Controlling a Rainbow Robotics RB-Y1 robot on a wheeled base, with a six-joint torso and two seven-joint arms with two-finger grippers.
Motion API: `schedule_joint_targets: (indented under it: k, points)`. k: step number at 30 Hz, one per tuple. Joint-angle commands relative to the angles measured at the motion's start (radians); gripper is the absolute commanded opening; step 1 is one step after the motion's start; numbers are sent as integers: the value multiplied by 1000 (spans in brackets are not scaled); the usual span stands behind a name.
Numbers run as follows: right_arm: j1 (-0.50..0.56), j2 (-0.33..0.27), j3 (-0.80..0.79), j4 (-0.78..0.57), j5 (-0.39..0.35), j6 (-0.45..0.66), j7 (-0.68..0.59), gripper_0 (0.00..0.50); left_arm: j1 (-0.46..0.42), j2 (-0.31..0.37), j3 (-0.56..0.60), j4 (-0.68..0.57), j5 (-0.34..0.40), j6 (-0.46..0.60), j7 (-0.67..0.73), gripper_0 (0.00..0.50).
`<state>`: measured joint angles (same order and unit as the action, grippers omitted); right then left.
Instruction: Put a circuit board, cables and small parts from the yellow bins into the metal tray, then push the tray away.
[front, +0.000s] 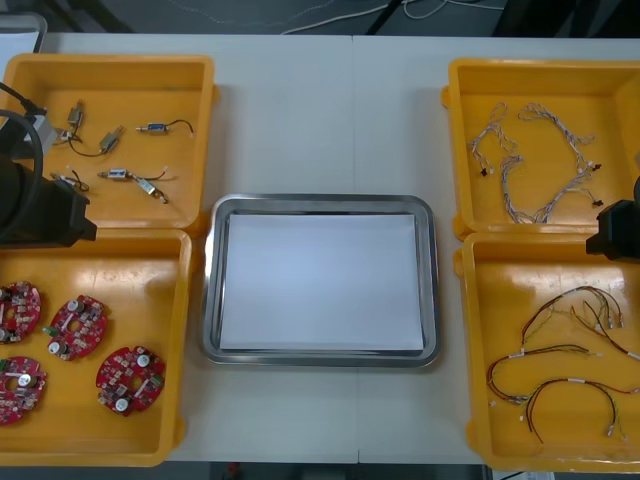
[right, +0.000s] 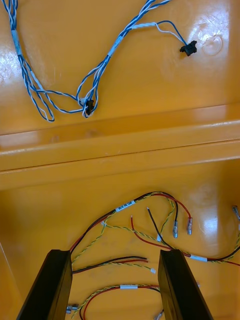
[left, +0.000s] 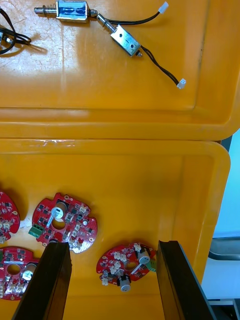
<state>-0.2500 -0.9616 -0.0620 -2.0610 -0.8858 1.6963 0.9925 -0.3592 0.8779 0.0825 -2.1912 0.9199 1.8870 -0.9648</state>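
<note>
Nothing lies in the tray (front: 209, 280) yet: boards (front: 131, 380) and small metal parts (front: 120, 175) sit in bins (front: 110, 62) left of it, cables (front: 550, 351) right of it. The left gripper (left: 113, 246) hangs over the boards and the right gripper (right: 114, 252) over the cables, both with fingers spread and holding nothing.

I'm seeing my left arm (front: 40, 205) showing as a boxy matte black housing, thick black cable (front: 35, 140) looping over it, right arm (front: 618, 230) showing as a black block, left gripper (left: 112, 245) and right gripper (right: 114, 252) wearing flat black slab fingers, squared tips
</note>
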Motion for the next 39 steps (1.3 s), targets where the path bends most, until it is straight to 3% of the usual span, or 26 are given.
schedule_joint_targets:
  k: [1, 39]
  points:
    - [11, 11, -32, -28, 4, -3, 29, 500, 14, 33, 31, -27, -9, -8, 12, 500]
    - [11, 11, -32, -28, 4, -3, 29, 500, 14, 33, 31, -27, -9, -8, 12, 500]
